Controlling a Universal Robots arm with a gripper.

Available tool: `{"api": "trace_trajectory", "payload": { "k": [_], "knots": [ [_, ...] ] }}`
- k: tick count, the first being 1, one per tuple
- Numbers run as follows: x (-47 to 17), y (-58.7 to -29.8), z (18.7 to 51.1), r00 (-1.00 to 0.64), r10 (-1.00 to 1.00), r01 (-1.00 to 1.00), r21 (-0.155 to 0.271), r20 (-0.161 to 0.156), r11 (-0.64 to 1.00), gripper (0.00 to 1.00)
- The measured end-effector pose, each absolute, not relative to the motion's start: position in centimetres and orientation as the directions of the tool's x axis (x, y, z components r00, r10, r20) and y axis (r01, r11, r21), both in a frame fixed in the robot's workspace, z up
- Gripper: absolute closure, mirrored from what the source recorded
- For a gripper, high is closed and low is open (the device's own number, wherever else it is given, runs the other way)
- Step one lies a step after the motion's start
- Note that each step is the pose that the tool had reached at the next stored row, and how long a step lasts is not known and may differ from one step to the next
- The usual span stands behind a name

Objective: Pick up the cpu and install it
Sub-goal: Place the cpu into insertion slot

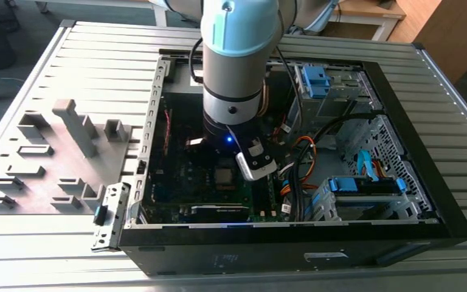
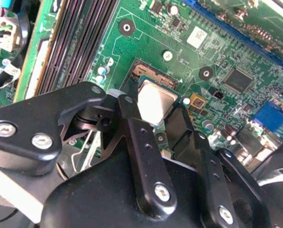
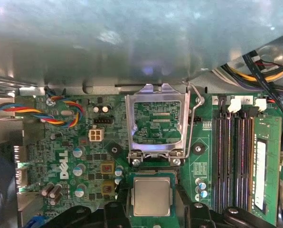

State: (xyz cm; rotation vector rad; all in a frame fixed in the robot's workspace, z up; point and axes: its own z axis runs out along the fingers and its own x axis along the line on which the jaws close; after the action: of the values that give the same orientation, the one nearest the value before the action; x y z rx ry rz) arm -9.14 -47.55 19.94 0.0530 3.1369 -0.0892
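Over the socket (image 2: 153, 72), near the middle of the board (image 3: 70, 142), the cpu (image 2: 156, 100) sits in the claw (image 2: 156, 111), pale lid up and apparently level. Whether it already touches the socket cannot be told.

Claw: closed to the chip's width, with one black finger (image 2: 129, 114) against each of two opposite edges. It holds nothing else.

Frame (image 3: 130, 123): tipped up on its hinge, just beyond the cpu. Memory slots (image 3: 227, 156) run beside it toward one board edge.

Exterior view: the arm (image 1: 238, 61) reaches straight down into the case (image 1: 298, 246), which lies open toward the exterior view's right of the slatted counter (image 1: 95, 61).

Handling, as judged: the chip is light, thin and rigid. Its smooth metal lid is likely to slip under a loose pinch, and the underside contacts and socket pins would be fragile. The hold belongs on the green edges only, kept flat, with light force.
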Motion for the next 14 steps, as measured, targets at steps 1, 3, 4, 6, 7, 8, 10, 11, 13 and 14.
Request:
{"api": "trace_trajectory", "payload": {
  "k": [1,3,4,6,7,8,10,11,13,14],
  "knots": [
    [-9.09,-47.55,19.90,-0.999,0.034,0.034,-0.060,-0.004,0.998,0.53],
    [-9.01,-47.55,19.79,-0.999,0.034,0.034,-0.065,-0.004,0.997,0.53],
    [-8.99,-47.55,19.73,-0.999,0.034,0.034,-0.066,-0.004,0.997,0.53],
    [-8.97,-47.55,19.55,-0.999,0.034,0.034,-0.068,-0.004,0.997,0.53],
    [-8.97,-47.55,19.44,-0.999,0.034,0.034,-0.069,-0.004,0.997,0.53],
    [-8.96,-47.55,19.34,-0.999,0.034,0.034,-0.069,-0.004,0.997,0.53],
    [-8.97,-47.56,19.32,-0.999,0.034,0.034,-0.069,-0.004,0.997,0.53],
    [-8.97,-47.56,19.32,-0.999,0.034,0.034,-0.069,-0.004,0.997,0.53],
    [-8.97,-47.55,19.29,-0.999,0.034,0.034,-0.067,-0.004,0.997,0.53],
    [-8.96,-47.55,19.28,-0.999,0.034,0.034,-0.063,-0.004,0.997,0.53]
  ]
}}
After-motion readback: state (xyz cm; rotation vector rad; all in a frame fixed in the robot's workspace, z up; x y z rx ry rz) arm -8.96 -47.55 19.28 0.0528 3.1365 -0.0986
